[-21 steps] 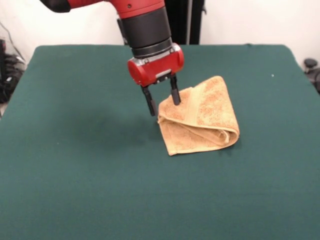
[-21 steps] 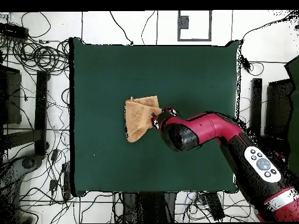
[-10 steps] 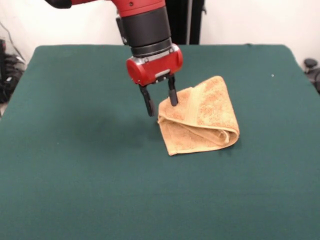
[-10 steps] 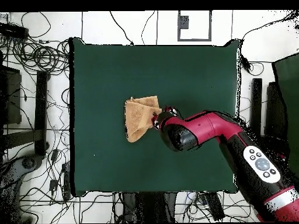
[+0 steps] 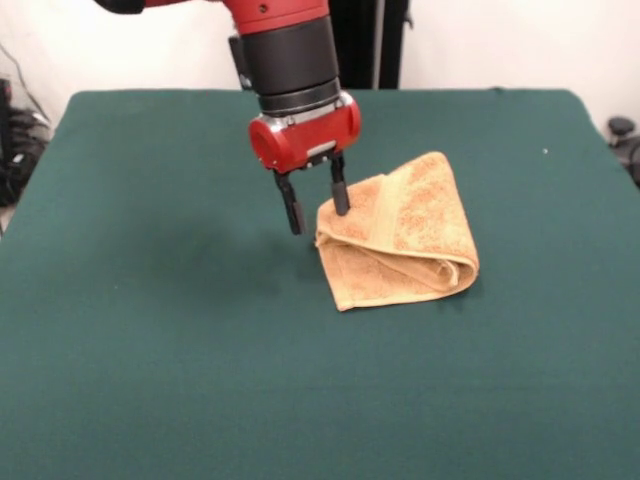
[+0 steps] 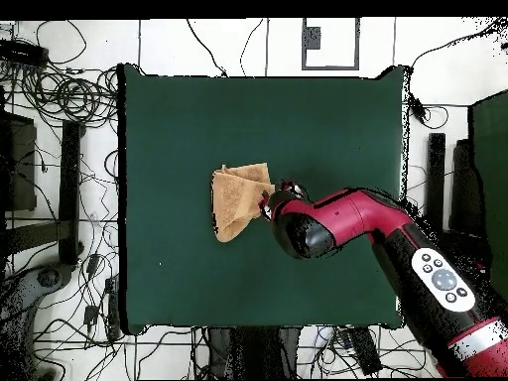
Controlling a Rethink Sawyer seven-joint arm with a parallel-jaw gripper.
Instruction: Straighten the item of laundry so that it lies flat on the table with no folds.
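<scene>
The item of laundry, a tan terry towel, lies folded over itself in a rough triangle right of the middle of the green table. In the overhead view the item of laundry sits left of the table's centre. My gripper hangs open over the towel's left corner, one finger above the cloth edge, the other over bare table, holding nothing. The overhead view shows the gripper mostly hidden under the red arm, at the towel's right edge.
Cables and stands surround the table on the floor in the overhead view. Green table surface stretches wide on all sides of the towel.
The gripper has drifted a little left in the front view, still open. The towel has not moved.
</scene>
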